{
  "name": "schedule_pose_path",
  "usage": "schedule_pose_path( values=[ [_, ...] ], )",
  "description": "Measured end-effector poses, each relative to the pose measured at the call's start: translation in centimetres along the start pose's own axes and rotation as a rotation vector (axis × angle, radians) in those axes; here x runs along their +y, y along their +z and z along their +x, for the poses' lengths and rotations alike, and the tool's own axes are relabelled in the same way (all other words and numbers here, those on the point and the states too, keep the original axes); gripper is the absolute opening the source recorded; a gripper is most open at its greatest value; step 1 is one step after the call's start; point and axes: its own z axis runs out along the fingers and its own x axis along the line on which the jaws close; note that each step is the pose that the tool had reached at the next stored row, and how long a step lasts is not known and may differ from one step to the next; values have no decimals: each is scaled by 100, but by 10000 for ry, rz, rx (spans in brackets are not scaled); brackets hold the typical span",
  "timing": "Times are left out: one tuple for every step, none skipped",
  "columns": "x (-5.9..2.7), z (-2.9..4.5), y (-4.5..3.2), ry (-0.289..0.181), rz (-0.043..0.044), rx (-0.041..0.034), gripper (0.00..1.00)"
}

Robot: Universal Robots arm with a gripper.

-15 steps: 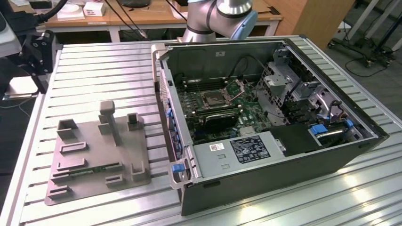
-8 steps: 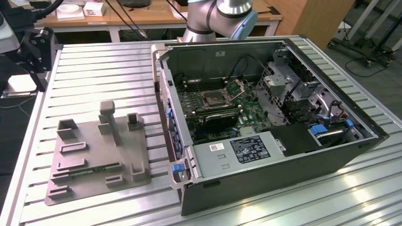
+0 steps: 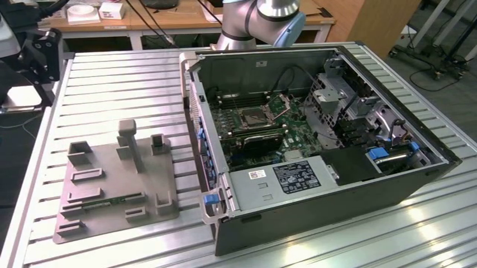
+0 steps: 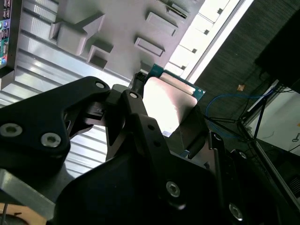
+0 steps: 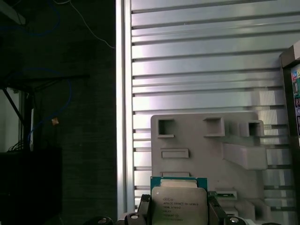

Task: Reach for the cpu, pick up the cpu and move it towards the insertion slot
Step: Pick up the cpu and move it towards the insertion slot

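The cpu (image 5: pixel 178 204), a flat square chip with a silver top plate and a thin green rim, is held off the table with my gripper (image 5: pixel 179 212) shut on its two opposite edges. In the second wrist view the cpu (image 4: pixel 169 99) shows its shiny plate between the black fingers (image 4: pixel 133 110), and my gripper (image 4: pixel 168 117) hangs above the grey fixture tray (image 4: pixel 117 28). The insertion slot (image 3: pixel 253 117), a square socket with a silver frame and raised retention plate, sits on the green board inside the open computer case (image 3: pixel 313 139).
The grey fixture tray (image 3: pixel 111 173) lies on the ribbed metal table (image 3: pixel 119 89) at the exterior view's left of the case, with a green memory stick (image 3: pixel 111 199) in it. The arm's base (image 3: pixel 261 22) stands behind the case. A power supply (image 3: pixel 283 178) and cables fill the case's front.
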Motion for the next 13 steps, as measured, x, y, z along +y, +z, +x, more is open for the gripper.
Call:
schedule_pose_path(
  values=[
    [0,0,-6,0,0,0,54],
    [1,0,-13,0,0,0,54],
    [1,0,-20,0,1,-1,54],
    [2,0,-26,0,1,-1,54],
    [2,1,-32,0,1,-1,54],
    [3,1,-39,0,1,-1,54],
    [3,1,-45,0,0,-1,54],
    [3,1,-51,0,0,-1,54],
    [4,1,-58,0,1,-1,54],
    [4,2,-65,0,1,0,54],
    [5,2,-70,0,0,-1,54],
    [5,2,-77,0,1,0,54],
    [6,2,-84,0,1,-1,54]
  ],
)
